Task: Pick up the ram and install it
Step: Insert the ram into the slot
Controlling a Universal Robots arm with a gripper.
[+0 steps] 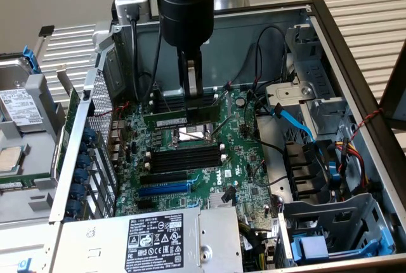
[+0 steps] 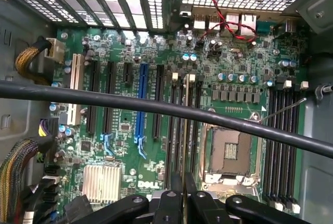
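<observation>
The ram [image 1: 166, 120] is a long flat green stick with a pale sticker, held level above the motherboard [image 1: 244, 159] inside the open computer case. My gripper [image 1: 192, 105] comes straight down from above and is shut on the ram's upper edge near its middle. In the wrist view the ram [image 2: 184, 140] shows edge-on as a thin line running out from my gripper [image 2: 183, 185]. It runs parallel to a bank of black slots with white end clips [image 2: 179, 109] beside the CPU socket [image 2: 229, 151], and hangs over that bank. In the exterior view it is clear of the board.
A second bank of black slots [image 2: 281, 130] lies beyond the socket. A long blue slot [image 2: 141, 104] and a finned heatsink [image 2: 101, 182] sit on the other side. A thick black cable [image 2: 104, 99] crosses the wrist view. A power supply [image 1: 158, 241], drive cage [image 1: 330, 222] and blue cable [image 1: 298, 124] border the board.
</observation>
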